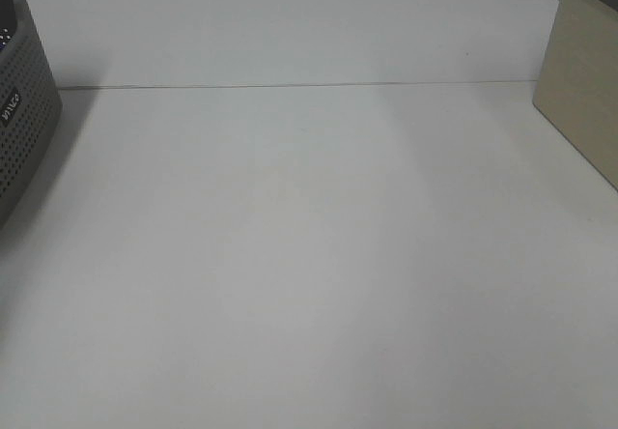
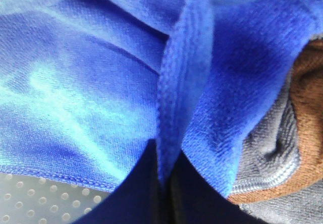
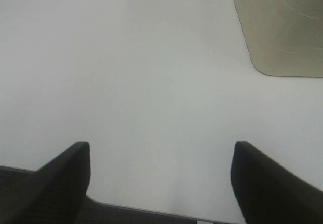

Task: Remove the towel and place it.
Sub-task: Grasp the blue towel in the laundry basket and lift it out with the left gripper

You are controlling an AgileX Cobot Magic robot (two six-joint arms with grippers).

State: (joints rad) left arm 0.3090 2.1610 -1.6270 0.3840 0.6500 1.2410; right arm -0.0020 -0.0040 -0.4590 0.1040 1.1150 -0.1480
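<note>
Exterior high view: the table (image 1: 309, 255) shows only a grey basket (image 1: 21, 110) at the left edge and a beige box (image 1: 584, 81) at the right. Neither arm nor the towel appears.

Left wrist view: the left gripper (image 2: 164, 176) is clamped on a stitched fold of the towel (image 2: 75, 82), apparently inside the basket, beside a grey cloth (image 2: 267, 148) and a brown cloth (image 2: 310, 98). Lifting straight up and slowly should leave those 2 behind.

Right wrist view: the right gripper (image 3: 161, 148) hangs spread wide over bare table near the box, holding nothing.
</note>
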